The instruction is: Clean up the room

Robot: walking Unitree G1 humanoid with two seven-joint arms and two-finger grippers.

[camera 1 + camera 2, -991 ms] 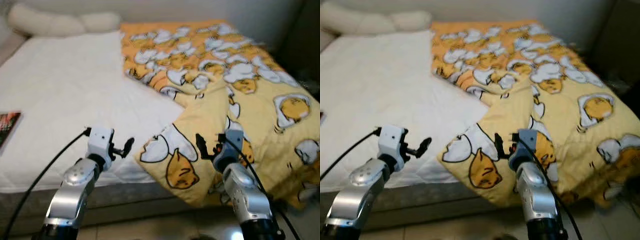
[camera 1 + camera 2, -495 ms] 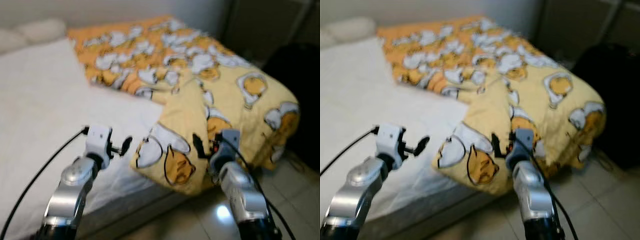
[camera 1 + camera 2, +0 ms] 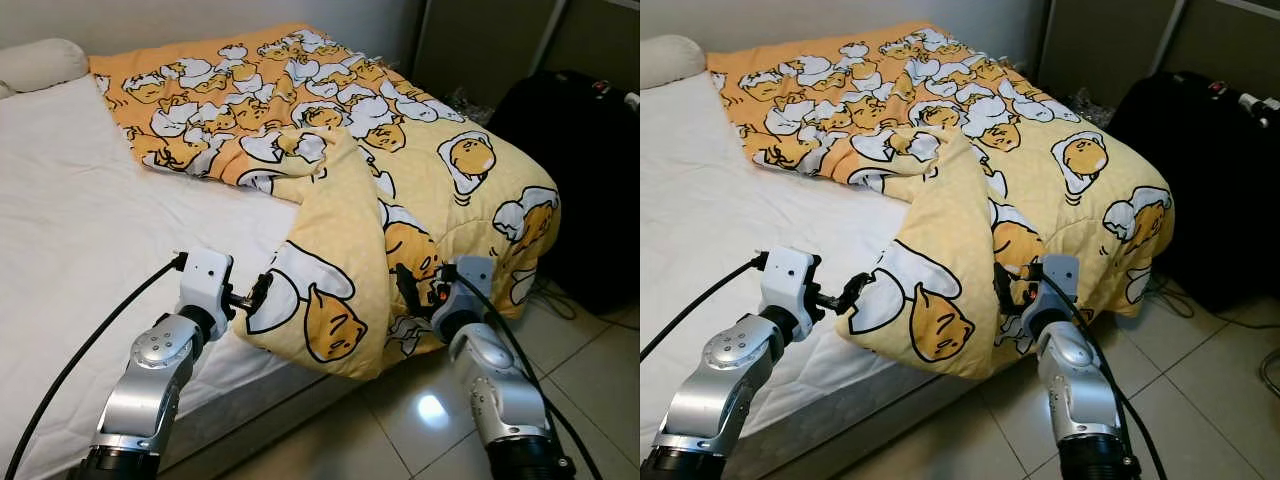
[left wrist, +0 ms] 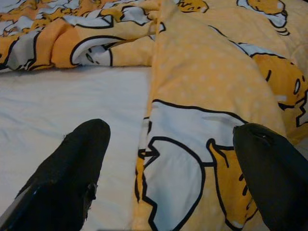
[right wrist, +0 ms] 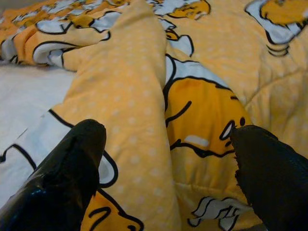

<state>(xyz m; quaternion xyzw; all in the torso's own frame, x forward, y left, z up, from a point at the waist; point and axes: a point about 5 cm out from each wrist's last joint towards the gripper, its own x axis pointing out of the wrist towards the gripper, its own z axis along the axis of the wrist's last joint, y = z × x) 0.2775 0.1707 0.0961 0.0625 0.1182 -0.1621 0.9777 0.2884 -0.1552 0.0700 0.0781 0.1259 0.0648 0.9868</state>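
Approaching the rumpled yellow blanket [image 3: 400, 170] at frame centre, left gripper [image 3: 262, 290] and right gripper [image 3: 408, 290] hold fingers apart; next, close on its folded edge.

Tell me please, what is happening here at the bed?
The robot stands at the foot of the bed with both arms raised toward a yellow quilt that lies bunched on one side and hangs over the corner. The left gripper is open around the quilt's folded edge. The right gripper is open against the hanging part. Neither has closed on it.
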